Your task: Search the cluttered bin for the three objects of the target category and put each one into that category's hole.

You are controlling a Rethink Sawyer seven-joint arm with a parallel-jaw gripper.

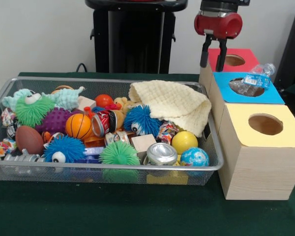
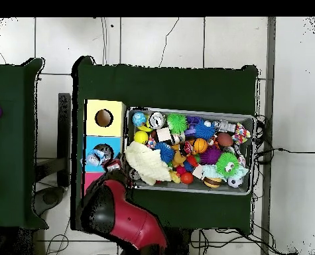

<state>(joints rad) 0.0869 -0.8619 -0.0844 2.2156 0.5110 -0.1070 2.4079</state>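
Note:
The bin (image 1: 113, 167) of silver wire mesh lies on the green table, full of toys; it also shows in the overhead view (image 2: 186, 111). One crumpled clear plastic bottle with a blue and white label lies across the hole of the blue-topped box (image 1: 278, 97); it also shows from above (image 2: 97, 157). No other bottle shows plainly in the clutter. My gripper (image 1: 212, 66) hangs open and empty above the bin's far right corner, left of the pink-topped box (image 1: 236, 60). In the overhead view the gripper (image 2: 113, 171) sits by the pink box.
A cream cloth (image 1: 174, 103) covers the bin's far right part. Spiky balls, a red can (image 1: 104, 122), a silver can (image 1: 162, 153) and small balls fill the rest. A yellow-topped box (image 1: 265, 142) stands nearest the camera. The black pedestal (image 1: 135, 37) stands behind.

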